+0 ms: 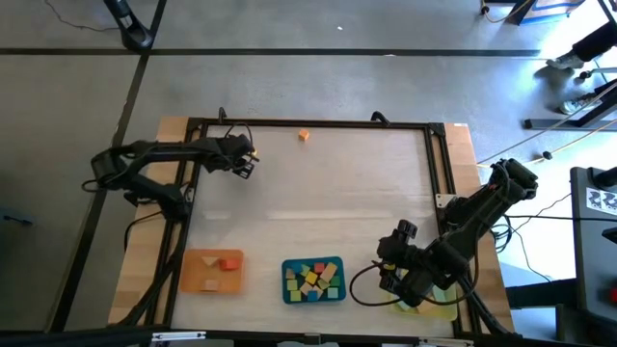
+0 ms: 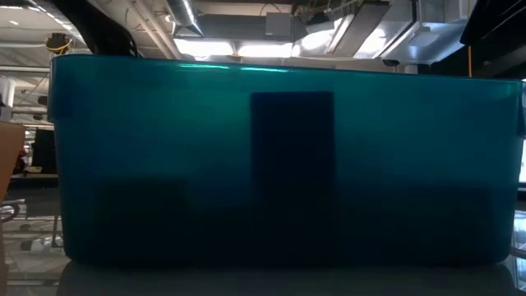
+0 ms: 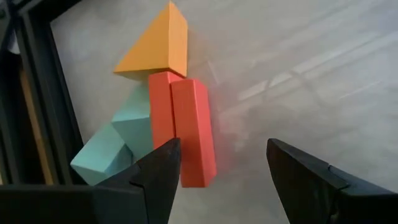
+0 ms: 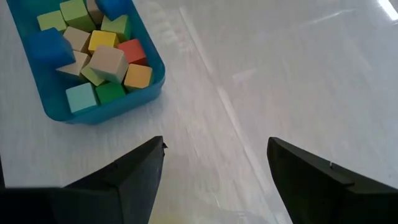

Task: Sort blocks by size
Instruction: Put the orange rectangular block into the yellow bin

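Two arms stand over the bench (image 1: 318, 193), and you see both tools with fingers spread and nothing between them; the left tool (image 3: 217, 168) sits at the far left corner of the bench, just inside the black frame (image 1: 308, 122); the right tool (image 4: 214, 168) sits at the near right, above a yellow tray (image 1: 439, 306) that its arm largely covers.

In the left wrist view you find a small cluster of blocks lying on the bench ahead of the left tool: an orange triangular block (image 3: 158, 46), two long red blocks (image 3: 186, 127) lying side by side with one end against the orange piece, and two mint blocks (image 3: 118, 140) pressed against their side; the left finger's tip overlaps the near end of this cluster, though you cannot tell whether it touches.

In the high view one small orange block (image 1: 304, 136) lies alone near the far edge, well apart from both tools.

At the near edge you find an orange tray (image 1: 212, 271) with a red-orange block and a paler one in it; beside it, in the middle, stands a teal tray (image 1: 286, 285) filled with a jumble of green, yellow, tan, red, orange and mint cubes (image 4: 102, 59); the right wrist view shows this tray near the right tool, apart from its fingers.

The low view is filled by the teal tray's wall.
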You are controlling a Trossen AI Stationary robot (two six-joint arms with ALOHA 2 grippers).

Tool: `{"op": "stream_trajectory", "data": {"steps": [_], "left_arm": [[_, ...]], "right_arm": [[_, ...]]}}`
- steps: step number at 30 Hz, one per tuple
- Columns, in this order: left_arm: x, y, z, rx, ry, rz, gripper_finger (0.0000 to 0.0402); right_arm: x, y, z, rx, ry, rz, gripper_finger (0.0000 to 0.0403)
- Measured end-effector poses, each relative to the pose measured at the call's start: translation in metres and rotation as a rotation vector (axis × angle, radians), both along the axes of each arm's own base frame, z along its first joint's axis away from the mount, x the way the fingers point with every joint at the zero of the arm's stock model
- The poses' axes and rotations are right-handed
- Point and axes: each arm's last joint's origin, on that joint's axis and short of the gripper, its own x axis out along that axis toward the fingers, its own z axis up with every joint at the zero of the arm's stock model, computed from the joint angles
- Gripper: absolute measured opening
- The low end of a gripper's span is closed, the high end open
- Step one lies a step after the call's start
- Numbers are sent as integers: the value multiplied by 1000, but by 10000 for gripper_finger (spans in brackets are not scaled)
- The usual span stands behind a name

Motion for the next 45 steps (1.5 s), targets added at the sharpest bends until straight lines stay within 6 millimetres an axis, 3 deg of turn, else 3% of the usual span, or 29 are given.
{"op": "stream_trajectory", "data": {"steps": [10, 39, 45], "left_arm": [[3, 6, -10, -13, 32, -19, 225], [4, 15, -9, -6, -58, 9, 225], [6, 16, -16, -28, -33, 6, 225]], "right_arm": [[0, 0, 0, -1, 0, 0, 282], [0, -1, 0, -26, -22, -8, 282], [0, -1, 0, -32, -19, 2, 282]]}}
